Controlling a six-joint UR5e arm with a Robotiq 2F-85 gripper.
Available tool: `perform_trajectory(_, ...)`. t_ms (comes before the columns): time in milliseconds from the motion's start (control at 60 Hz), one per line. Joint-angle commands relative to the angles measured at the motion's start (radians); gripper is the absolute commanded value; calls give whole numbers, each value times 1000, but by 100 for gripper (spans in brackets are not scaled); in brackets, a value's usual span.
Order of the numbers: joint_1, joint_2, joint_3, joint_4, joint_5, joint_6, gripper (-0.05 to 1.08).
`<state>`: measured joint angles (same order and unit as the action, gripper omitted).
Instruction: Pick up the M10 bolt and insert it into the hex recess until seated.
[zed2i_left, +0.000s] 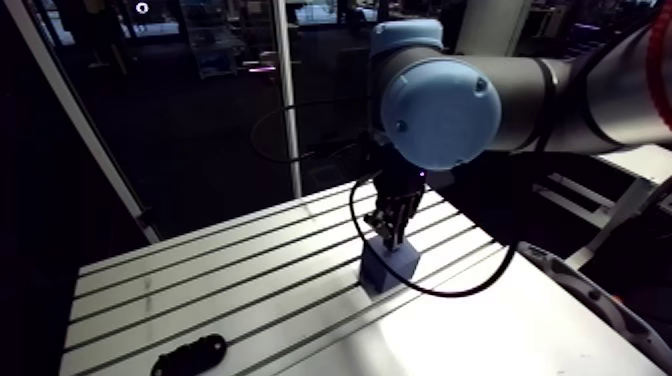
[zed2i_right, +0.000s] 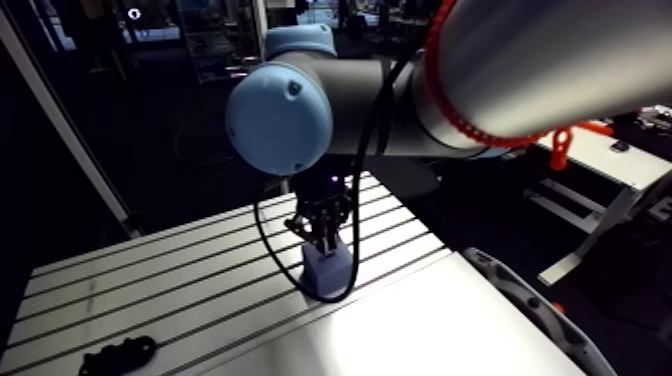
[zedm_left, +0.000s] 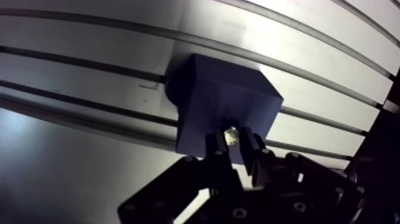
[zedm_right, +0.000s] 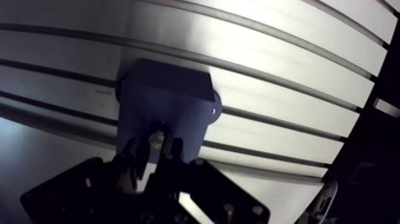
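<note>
Closest in, the gripper (zedm_left: 233, 145) is pinching a small metallic bolt (zedm_left: 231, 135) between its two dark fingers (zedm_left: 215, 150), and the bolt's bright end is poking out just past the tips. Right ahead of those tips a dark blue block (zedm_left: 220, 95) is standing on the slotted table (zedm_left: 309, 42), sitting across a couple of its slots. The bolt is hanging at the block's face, near the edge closest to the gripper, and I cannot tell whether it is touching. The fingers are covering that patch of the block, so the hex recess is hidden and I cannot say whether anything is sitting in it. In the arm view, the light-blue joint cap (zed2i_left: 440, 110) is blocking the upper part of the wrist. A black lumpy object (zed2i_left: 190, 354) is lying near the table edge closest to that camera, well apart from the block.
</note>
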<state>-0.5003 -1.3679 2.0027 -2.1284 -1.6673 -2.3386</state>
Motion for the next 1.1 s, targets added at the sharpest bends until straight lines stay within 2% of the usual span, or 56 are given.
perform_trajectory(17, 0, -1, -3, 9, -3, -59, 74)
perform_trajectory(1100, -1, 4, -5, 5, -7, -235, 72)
